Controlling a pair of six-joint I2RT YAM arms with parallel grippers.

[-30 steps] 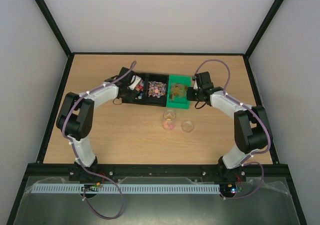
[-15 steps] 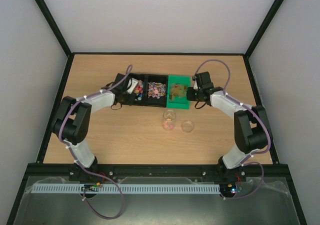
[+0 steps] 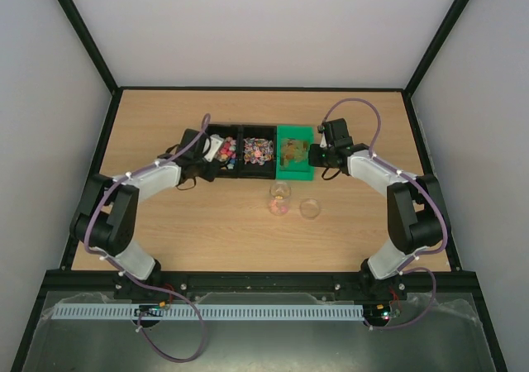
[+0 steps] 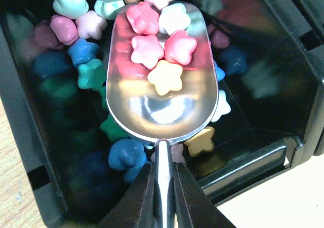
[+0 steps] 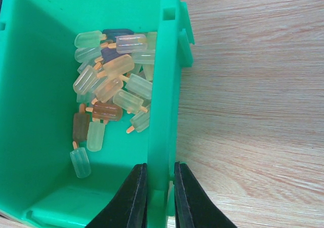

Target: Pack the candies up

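My left gripper [image 4: 164, 173] is shut on the handle of a metal scoop [image 4: 152, 104]. The scoop holds several star-shaped candies [image 4: 157, 50], pink, white and yellow, above the left black bin [image 4: 273, 154], which is full of blue, green and pink star candies. In the top view the left gripper [image 3: 207, 159] is at that bin's left end. My right gripper [image 5: 161, 169] is shut on the right wall of the green bin [image 5: 163, 86], which holds popsicle-shaped candies [image 5: 109, 91]. In the top view the right gripper [image 3: 317, 155] is at the green bin's right side.
A second black bin [image 3: 259, 150] of mixed candies sits between the left bin and the green bin [image 3: 295, 174]. A small clear jar [image 3: 280, 197] with a few pink candies and a clear round lid [image 3: 310, 209] stand on the table in front of the bins.
My left arm has drawn back toward the left and near side, moving the scoop toward the left end of the black bin. The right arm has not moved.
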